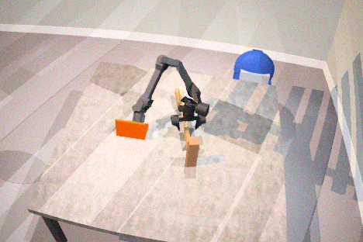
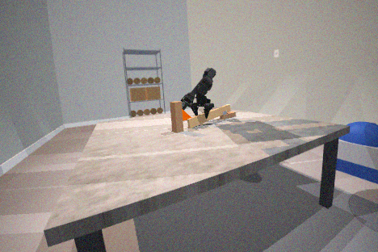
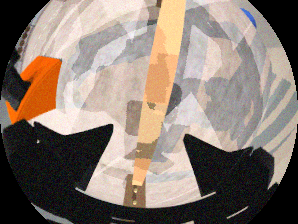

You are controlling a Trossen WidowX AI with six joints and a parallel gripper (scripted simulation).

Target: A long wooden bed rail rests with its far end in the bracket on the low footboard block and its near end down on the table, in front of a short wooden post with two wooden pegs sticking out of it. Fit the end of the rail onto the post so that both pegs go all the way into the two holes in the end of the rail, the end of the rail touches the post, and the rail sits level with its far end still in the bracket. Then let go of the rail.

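The long wooden rail (image 1: 178, 97) (image 2: 220, 112) (image 3: 162, 65) slopes down from the low footboard block (image 2: 231, 115) to the table, where its near end lies just short of the post. The short wooden post (image 1: 191, 154) (image 2: 177, 117) (image 3: 127, 192) stands upright, with two small pegs on its rail side in the wrist view. The rail and post look roughly in line; the peg holes cannot be made out. My gripper (image 1: 188, 126) (image 2: 201, 115) (image 3: 150, 133) is open and empty, above the rail's nearer half, with one finger on each side of it.
An orange panel (image 1: 132, 129) (image 2: 185, 115) (image 3: 46, 90) stands by the arm's base, left of the rail in the top view. A blue and white round object (image 1: 254, 63) (image 2: 363, 134) is beyond the table edge. Shelving (image 2: 142, 68) stands at the far wall.
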